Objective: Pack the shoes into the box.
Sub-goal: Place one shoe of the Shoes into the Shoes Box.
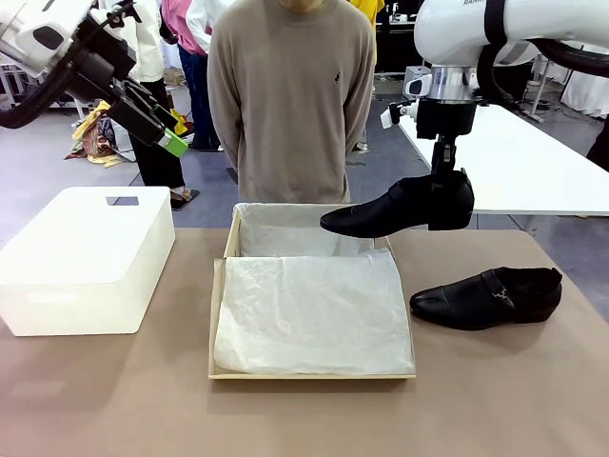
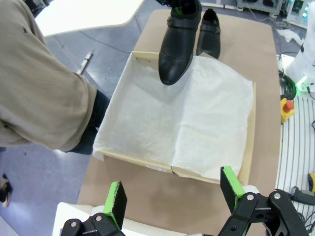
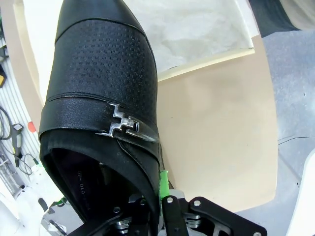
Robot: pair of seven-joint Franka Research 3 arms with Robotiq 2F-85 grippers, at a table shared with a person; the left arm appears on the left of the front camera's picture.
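One glossy black shoe point(image 1: 395, 211) hangs in the air over the box's far right corner, toe pointing left. My right gripper point(image 1: 443, 179) is shut on its heel collar from above. In the right wrist view the shoe point(image 3: 103, 88) shows its metal buckle, and one green pad point(image 3: 163, 181) presses its side. The other shoe point(image 1: 485, 297) lies on the table right of the box point(image 1: 218, 314), which is open and lined with white tissue. My left gripper point(image 1: 162, 133) is open, raised high at the far left. Its fingers point(image 2: 117, 202) frame the box point(image 2: 248, 147) and both shoes point(image 2: 177, 44).
A large white plastic bin point(image 1: 86, 257) sits on the table left of the box. A person in a beige sweater point(image 1: 290, 95) stands at the far edge right behind the box. A white table point(image 1: 514, 162) stands behind at the right.
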